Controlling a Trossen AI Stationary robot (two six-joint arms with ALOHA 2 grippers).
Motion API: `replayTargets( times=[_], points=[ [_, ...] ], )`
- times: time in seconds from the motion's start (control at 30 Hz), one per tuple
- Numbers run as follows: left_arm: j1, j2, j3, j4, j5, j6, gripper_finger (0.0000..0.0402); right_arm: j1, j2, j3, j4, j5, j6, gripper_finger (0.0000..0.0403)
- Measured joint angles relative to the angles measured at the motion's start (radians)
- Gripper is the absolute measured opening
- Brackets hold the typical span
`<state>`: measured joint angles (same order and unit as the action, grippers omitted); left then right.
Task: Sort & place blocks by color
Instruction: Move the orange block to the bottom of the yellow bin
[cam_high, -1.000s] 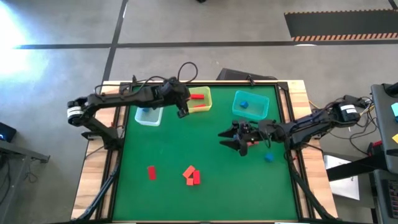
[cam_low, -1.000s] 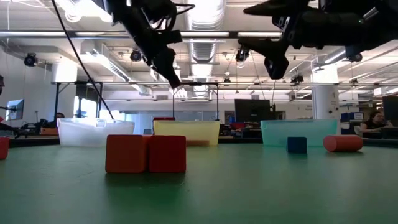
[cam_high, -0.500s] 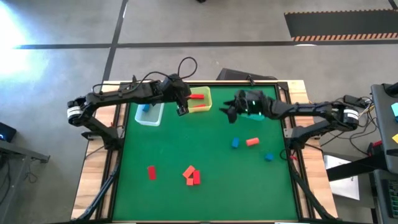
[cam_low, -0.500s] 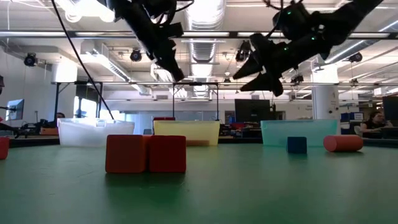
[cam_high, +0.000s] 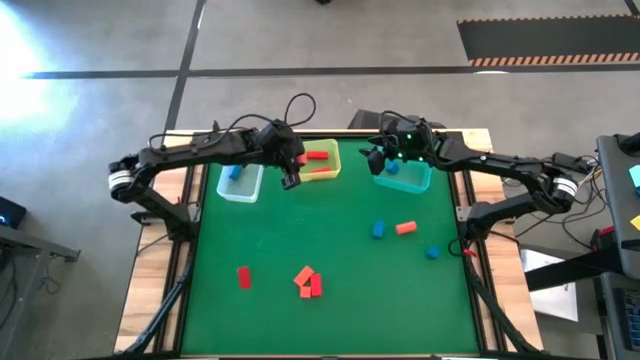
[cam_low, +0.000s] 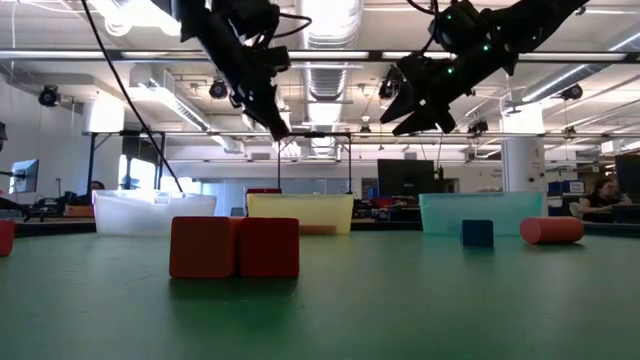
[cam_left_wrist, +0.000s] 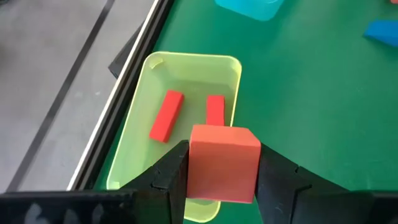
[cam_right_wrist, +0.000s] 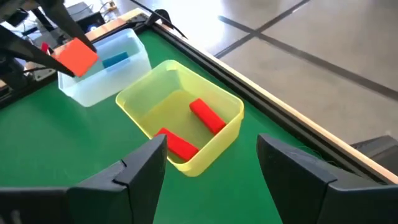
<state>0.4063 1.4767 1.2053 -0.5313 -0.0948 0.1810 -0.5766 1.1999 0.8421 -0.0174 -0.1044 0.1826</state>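
Observation:
My left gripper (cam_left_wrist: 224, 154) is shut on an orange-red cube (cam_left_wrist: 222, 171). It hovers over the left rim of the yellow bin (cam_high: 322, 163), which holds two red bars (cam_left_wrist: 166, 116). My right gripper (cam_right_wrist: 211, 152) is open and empty, up in the air at the teal bin (cam_high: 407, 175), beside the blue block (cam_high: 392, 168) that lies in it. The clear bin (cam_high: 240, 182) holds a blue block (cam_high: 233, 173). On the table lie two blue blocks (cam_high: 378, 230), an orange-red one (cam_high: 405, 228), a red bar (cam_high: 243, 277) and a red cluster (cam_high: 308, 282). My left gripper pinches the orange-red cube between its two fingers (cam_left_wrist: 171, 171), one on each of two opposite side faces (cam_left_wrist: 194, 163). The fingers slant down from above. The cube is lifted clear, over the yellow bin's left rim, and looks slightly tilted in the right wrist view.
The three bins stand in a row along the table's far edge. The loose blocks lie in the middle and near part of the green mat (cam_high: 330, 220). Wooden table borders (cam_high: 150, 270) run along both sides. A person sits far off in the room (cam_low: 603, 195).
My right gripper has moved away from above the blue and orange-red blocks at mid-table. It has swung toward the far edge and now hangs at the teal bin, still open and empty. Those two blocks lie uncovered where they were.

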Motion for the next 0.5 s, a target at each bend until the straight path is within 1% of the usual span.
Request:
replayTargets(
  times=[0.13, 0.3, 0.5],
  points=[
    [0.025, 0.044, -0.004, 0.015, 0.003, 0.001, 0.0123, 0.000, 0.000, 0.000, 0.000, 0.000, 0.000, 0.0237],
    [0.052, 0.107, -0.010, 0.034, 0.003, 0.039, 0.0123, 0.000, 0.000, -0.009, 0.000, 0.000, 0.000, 0.0237],
    [0.076, 0.120, -0.015, 0.052, -0.001, 0.042, 0.0123, 0.000, 0.000, -0.011, 0.000, 0.021, -0.048, 0.0237]
  ],
)
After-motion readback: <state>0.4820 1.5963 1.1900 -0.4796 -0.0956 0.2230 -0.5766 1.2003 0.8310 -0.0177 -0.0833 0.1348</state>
